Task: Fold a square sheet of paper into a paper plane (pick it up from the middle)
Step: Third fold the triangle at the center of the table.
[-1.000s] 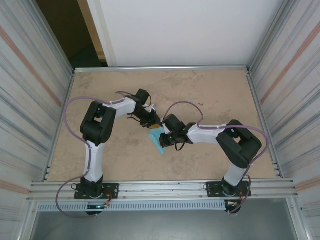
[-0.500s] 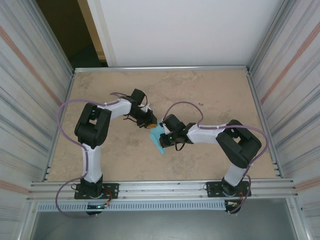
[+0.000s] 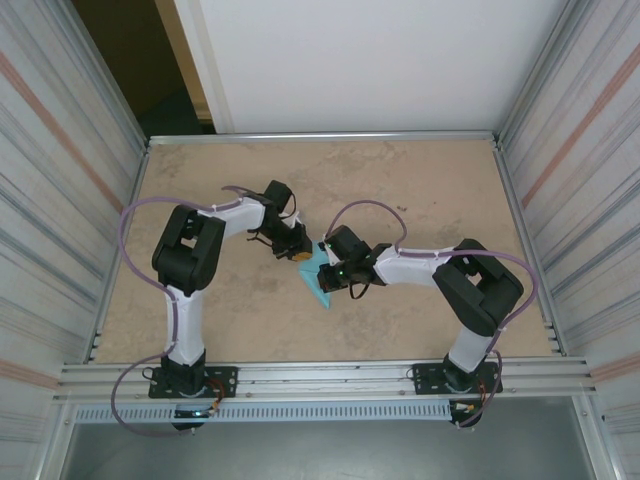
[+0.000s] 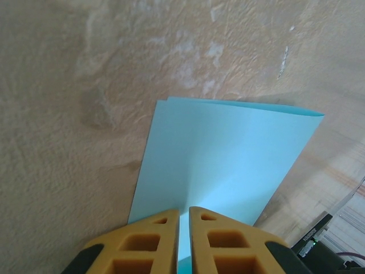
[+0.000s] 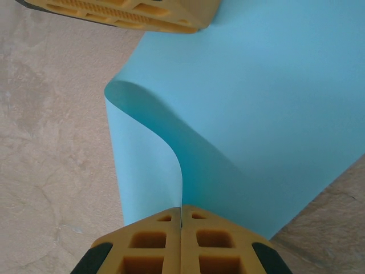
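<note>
item: sheet of paper (image 4: 228,165) – light blue, part-folded, sitting mid-counter (image 3: 420,190), between the two arms.

handling: thin, very light and limp. it curls over itself beside the right gripper (image 5: 181,210) rather than holding flat. it likely creases or tears if pulled hard and slides easily on the counter. best taken by an edge or along the fold, with a flat pinch and little pull.

left gripper (image 4: 183,212): at the sheet's far edge, fingers drawn close with a sliver of blue between them – not yet pinching that edge.

right gripper: at the sheet's near side, fingers pressed together on the raised flap.

change since a second ago: the left gripper has shifted a little along the sheet's far edge and narrowed onto it. the sheet's top corner stands slightly higher, and the right gripper has stayed put.
</note>
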Robot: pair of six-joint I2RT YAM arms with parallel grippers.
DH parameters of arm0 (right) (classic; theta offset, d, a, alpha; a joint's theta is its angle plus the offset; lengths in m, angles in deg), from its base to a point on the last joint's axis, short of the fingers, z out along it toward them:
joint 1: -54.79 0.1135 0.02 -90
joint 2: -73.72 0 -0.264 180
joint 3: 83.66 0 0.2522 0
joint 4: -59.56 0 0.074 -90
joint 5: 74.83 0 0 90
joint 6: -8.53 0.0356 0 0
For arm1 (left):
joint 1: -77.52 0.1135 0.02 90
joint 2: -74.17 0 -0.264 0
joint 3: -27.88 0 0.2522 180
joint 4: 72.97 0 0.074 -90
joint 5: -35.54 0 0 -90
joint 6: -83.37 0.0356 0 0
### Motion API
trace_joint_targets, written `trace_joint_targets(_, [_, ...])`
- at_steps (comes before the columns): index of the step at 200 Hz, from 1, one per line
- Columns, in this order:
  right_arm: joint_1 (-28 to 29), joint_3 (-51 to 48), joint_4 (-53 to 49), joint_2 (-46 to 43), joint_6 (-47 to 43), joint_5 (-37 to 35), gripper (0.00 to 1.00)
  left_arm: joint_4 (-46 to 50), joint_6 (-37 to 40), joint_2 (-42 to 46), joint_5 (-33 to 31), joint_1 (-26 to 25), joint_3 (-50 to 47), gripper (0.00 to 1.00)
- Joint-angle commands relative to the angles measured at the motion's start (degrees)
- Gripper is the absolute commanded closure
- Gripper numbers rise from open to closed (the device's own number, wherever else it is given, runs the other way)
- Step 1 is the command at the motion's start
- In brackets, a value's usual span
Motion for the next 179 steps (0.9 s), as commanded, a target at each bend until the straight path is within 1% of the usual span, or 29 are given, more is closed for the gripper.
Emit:
trace_joint_targets(1, [-0.5,1.5,-1.1,0.8,-1.1,0.2,1.0,3.3,1.5,-2.9,-1.7,-0.6,1.1,0.86])
trace_joint_targets(110, [-0.5,2.0,-1.9,2.4,-1.2,1.1,1.0,3.0,1.3,-2.1,-0.4,-0.6,1.8,0.85])
trace_joint_targets(114, [-0.5,2.1,-1.9,2.4,-1.1,1.1,1.0,2.9,1.2,-0.3,-0.3,-0.6,2.0,0.85])
trace_joint_targets(131, [-0.5,2.3,-2.2,2.8,-1.1,1.1,1.0,1.6,0.4,1.7,0.1,-0.3,1.6,0.85])
trace_joint_targets(144, [-0.5,2.5,-2.4,3.0,-1.0,1.3,1.0,0.1,-1.0,3.7,0.4,0.2,0.8,0.83])
trace_joint_targets(179, [-0.5,2.4,-2.4,3.2,-0.9,1.3,1.0,-6.8,-6.8,10.9,0.4,2.3,-6.4,0.79])
